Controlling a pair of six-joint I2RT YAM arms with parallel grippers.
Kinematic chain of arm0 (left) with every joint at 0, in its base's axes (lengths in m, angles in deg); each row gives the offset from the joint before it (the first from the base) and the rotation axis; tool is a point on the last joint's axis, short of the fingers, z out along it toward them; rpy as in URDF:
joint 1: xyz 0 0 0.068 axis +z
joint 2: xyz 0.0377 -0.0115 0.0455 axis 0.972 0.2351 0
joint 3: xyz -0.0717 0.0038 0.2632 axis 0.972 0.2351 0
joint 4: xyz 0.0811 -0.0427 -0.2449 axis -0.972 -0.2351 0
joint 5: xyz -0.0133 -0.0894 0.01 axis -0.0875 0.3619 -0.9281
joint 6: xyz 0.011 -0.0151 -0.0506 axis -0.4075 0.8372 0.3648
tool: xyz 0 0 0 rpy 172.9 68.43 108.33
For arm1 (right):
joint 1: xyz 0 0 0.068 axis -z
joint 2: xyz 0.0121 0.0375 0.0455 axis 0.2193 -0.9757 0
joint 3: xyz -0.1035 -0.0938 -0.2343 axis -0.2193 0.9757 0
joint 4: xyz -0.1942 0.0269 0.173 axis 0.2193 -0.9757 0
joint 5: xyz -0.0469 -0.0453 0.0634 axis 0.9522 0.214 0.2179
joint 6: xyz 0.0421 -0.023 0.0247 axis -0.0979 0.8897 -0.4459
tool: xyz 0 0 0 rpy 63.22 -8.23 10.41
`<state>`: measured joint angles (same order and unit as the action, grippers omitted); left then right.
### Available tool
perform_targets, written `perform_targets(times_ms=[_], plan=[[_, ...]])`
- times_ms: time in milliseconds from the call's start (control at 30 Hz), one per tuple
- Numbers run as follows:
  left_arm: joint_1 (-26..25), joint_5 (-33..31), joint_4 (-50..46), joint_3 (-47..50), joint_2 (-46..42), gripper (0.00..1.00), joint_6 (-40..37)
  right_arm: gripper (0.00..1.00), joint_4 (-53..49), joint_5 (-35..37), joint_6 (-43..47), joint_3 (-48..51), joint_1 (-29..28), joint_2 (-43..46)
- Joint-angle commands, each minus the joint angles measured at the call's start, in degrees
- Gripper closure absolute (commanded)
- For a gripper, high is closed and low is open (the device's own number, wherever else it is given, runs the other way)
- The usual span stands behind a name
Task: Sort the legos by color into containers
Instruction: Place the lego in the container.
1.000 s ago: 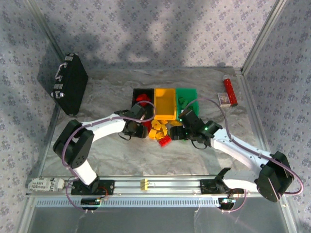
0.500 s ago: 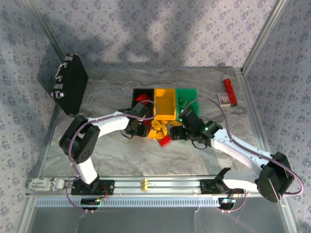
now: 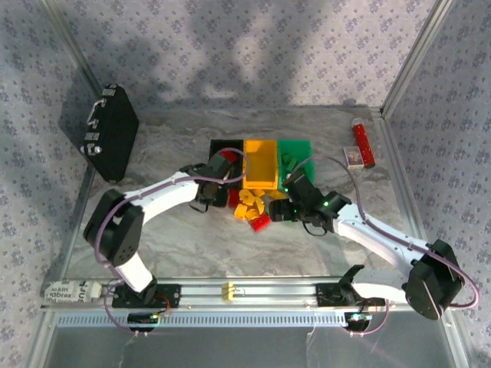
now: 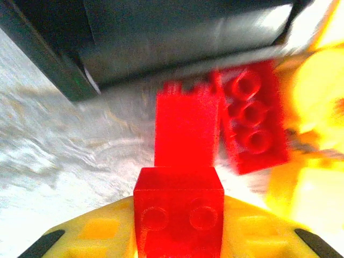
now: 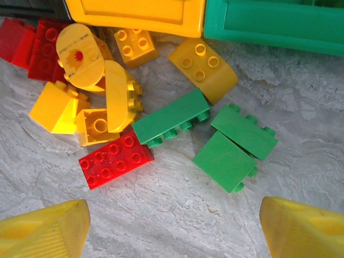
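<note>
Three bins stand side by side at the table's middle: black (image 3: 225, 148), yellow (image 3: 261, 162) and green (image 3: 295, 151). My left gripper (image 3: 217, 188) is shut on a red brick (image 4: 178, 212) just in front of the black bin (image 4: 177, 37). Two more red bricks (image 4: 252, 126) lie on the table below it. My right gripper (image 5: 172, 226) hangs open over bare marble. Ahead of it lie a red brick (image 5: 115, 159), three green bricks (image 5: 171, 117) and several yellow bricks (image 5: 203, 67), in front of the yellow bin (image 5: 140, 13) and green bin (image 5: 274, 24).
A large black briefcase (image 3: 110, 130) lies at the far left. A long red tube (image 3: 362, 144) and a small box (image 3: 352, 156) lie at the far right. The aluminium rail with its pale yellow clip (image 3: 228, 291) runs along the near edge.
My left gripper has moved away from me, toward the black bin, with the red brick in it. The right arm has stayed where it was.
</note>
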<state>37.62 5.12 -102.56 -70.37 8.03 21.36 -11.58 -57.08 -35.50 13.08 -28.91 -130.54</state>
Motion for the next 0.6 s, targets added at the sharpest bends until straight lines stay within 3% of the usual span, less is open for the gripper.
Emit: perform_targets(times_ms=[0, 200, 300, 333, 400, 567], plan=[[0.6, -3.4, -1.3, -8.3, -3.3, 0.67, -4.2, 0.16, 0.9, -0.4, -0.8, 0.7, 0.2, -0.2], [6.1, 0.4, -7.4, -24.0, 8.9, 0.63, -8.3, 0.16, 0.3, -0.1, -1.0, 0.1, -0.5, 0.5], [5.4, -0.5, -10.9, -27.6, 12.1, 0.16, -8.4, 0.16, -1.0, 0.9, -1.1, 0.8, -0.8, 2.4], [4.7, -1.5, -10.1, -26.3, 11.4, 0.12, -8.2, 0.16, -1.3, 1.2, -1.2, 1.3, -0.7, 3.1], [3.6, -2.9, -7.1, -22.3, 8.8, 0.08, -7.6, 0.16, -1.5, 1.3, -1.4, 2.6, -0.2, 4.7], [1.7, -2.7, -1.8, -11.9, 2.5, 0.12, -4.7, 0.16, -0.8, 0.0, -1.4, 4.5, 1.1, 5.8]])
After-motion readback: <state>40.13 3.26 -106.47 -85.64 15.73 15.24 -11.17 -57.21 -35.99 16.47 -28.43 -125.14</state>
